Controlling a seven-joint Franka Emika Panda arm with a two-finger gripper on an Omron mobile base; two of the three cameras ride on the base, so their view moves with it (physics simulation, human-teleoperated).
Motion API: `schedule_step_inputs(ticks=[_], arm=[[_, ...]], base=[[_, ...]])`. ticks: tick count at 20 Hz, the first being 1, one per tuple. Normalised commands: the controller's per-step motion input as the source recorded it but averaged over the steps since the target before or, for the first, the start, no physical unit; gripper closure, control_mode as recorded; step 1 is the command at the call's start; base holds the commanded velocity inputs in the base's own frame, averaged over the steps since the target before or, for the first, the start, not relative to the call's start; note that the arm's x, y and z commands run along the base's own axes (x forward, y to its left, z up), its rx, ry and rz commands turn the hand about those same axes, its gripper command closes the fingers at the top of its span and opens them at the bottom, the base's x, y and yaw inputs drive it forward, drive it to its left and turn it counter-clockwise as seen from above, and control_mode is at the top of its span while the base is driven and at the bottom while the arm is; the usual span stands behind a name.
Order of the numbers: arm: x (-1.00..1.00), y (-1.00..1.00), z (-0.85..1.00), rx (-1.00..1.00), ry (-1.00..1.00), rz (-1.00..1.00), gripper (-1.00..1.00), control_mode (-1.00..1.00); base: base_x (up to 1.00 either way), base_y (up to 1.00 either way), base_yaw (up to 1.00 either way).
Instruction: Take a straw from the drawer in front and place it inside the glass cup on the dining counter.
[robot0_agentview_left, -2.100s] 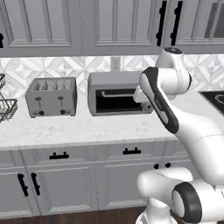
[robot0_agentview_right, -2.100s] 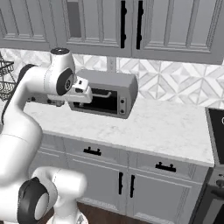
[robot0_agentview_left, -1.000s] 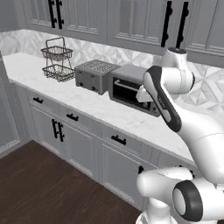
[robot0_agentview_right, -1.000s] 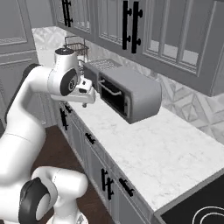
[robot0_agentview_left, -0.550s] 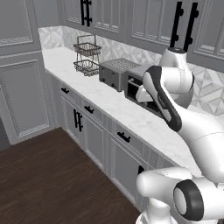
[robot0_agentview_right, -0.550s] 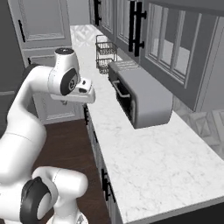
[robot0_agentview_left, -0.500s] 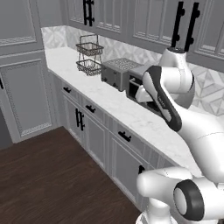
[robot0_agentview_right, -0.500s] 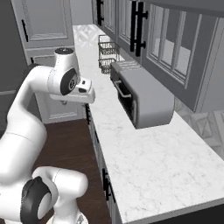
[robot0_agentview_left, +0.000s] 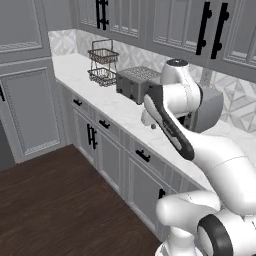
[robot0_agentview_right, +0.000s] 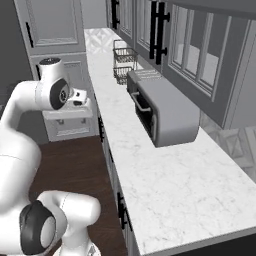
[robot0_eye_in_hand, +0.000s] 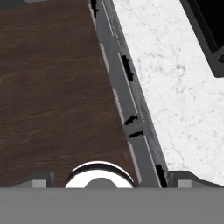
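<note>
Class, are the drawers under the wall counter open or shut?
Shut: the drawers sit flush with the cabinet fronts, none pulled out beneath the counter.

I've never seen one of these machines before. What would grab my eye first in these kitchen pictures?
The big white robot arm with dark joints, curving up in the foreground beside the long white marble wall counter. On that counter stand a grey toaster oven with a dark glass door, a toaster and a two-tier black wire basket, under grey wall cabinets with black handles. Below lies dark wood floor.
</note>
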Motion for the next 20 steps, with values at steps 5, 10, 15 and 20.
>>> schedule_step_inputs(ticks=[5, 10, 15, 20], arm=[[0.09, 0.76, -0.64, -0.37, 0.00, -0.09, -1.00, -1.00], [0.17, 0.40, -0.82, -0.37, 0.00, -0.08, -1.00, -1.00], [0.42, 0.18, -0.86, -0.37, 0.03, -0.07, -1.00, -1.00], [0.52, 0.00, -0.69, -0.34, 0.00, -0.10, -1.00, -1.00]], base=[[0.00, 0.00, 0.00], [0.00, 0.00, 0.00], [0.00, 0.00, 0.00], [0.00, 0.00, 0.00]])
